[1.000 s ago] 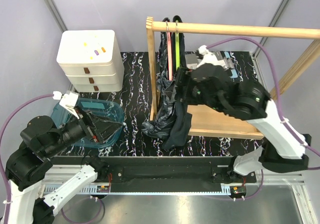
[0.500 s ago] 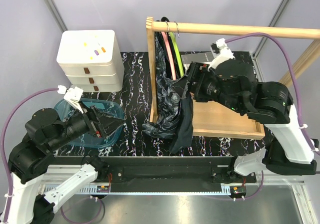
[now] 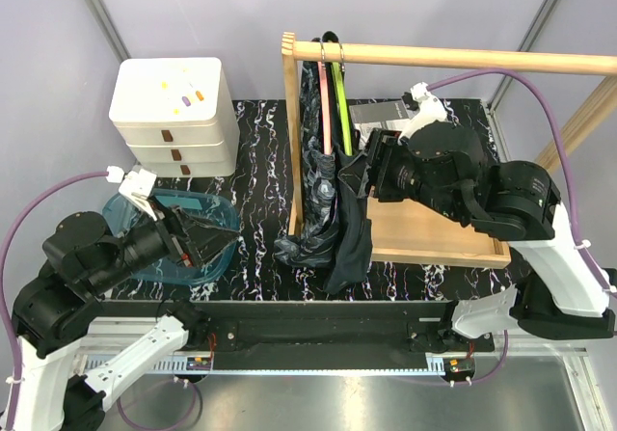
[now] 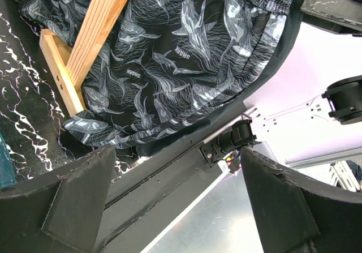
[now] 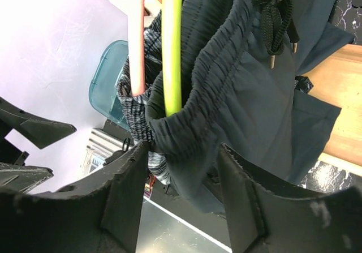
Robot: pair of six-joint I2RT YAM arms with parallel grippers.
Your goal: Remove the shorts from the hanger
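Black marbled table point(image 3: 260, 142), lilac booth walls. Nearest, the left gripper point(image 3: 198, 241) hangs over the teal bin point(image 3: 193, 197), fingers spread wide and empty, well apart from the rack. The right gripper point(image 5: 182, 168) sits at the navy shorts point(image 5: 249, 94), fingers apart on either side of the gathered waistband wrapping the green hanger point(image 5: 172, 43); cannot tell if the pads touch cloth. Both pairs, with the patterned shorts point(image 4: 169, 66) on the pink hanger point(image 5: 137, 38) alongside, hang lengthwise down from the wooden rail point(image 3: 463, 58), so the right arm, much nearer, is judged to take the pull.
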